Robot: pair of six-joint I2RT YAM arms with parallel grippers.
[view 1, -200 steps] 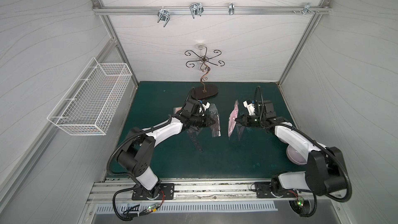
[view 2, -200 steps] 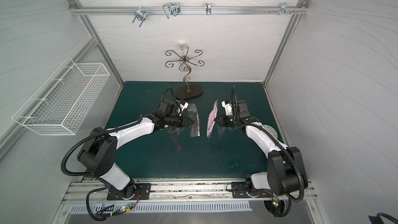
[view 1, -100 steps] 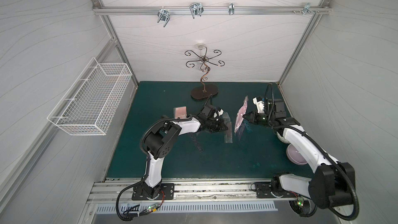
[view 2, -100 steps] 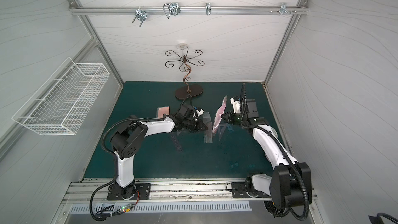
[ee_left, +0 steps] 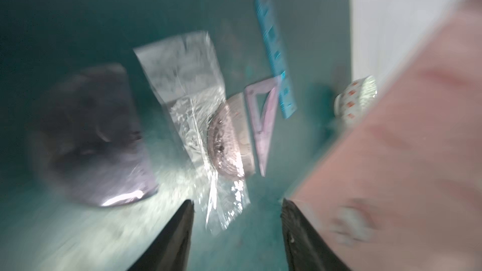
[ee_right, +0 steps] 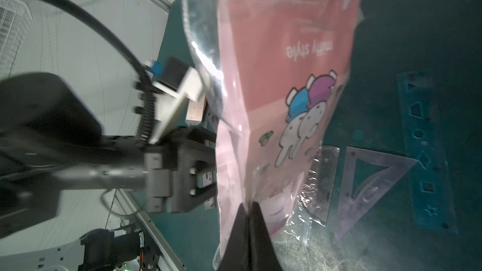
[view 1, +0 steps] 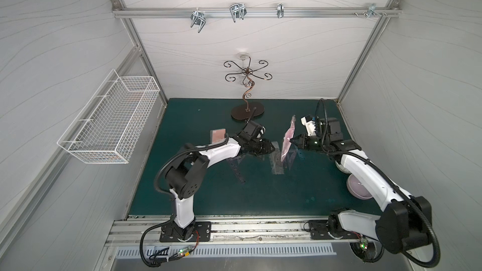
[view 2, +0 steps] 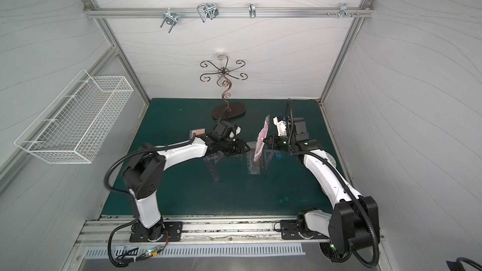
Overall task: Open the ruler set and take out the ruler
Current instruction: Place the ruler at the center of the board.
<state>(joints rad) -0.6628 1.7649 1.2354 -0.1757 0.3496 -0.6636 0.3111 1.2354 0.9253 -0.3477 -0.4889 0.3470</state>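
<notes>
While right pincer pinches pouch, left pincer gapes empty; ruler lies ahead of it, pointing away.

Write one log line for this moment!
right gripper: shut on pink bag | left gripper: open | blue ruler: on mat

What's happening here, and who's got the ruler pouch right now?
The right gripper has its jaws shut on the pink ruler-set pouch and holds it up off the green mat. The left gripper is beside the pouch with its jaws apart and nothing in them. The blue ruler, a pink set square, a protractor and a clear sleeve lie on the mat below the pouch, so the ruler looks to be out already.
</notes>
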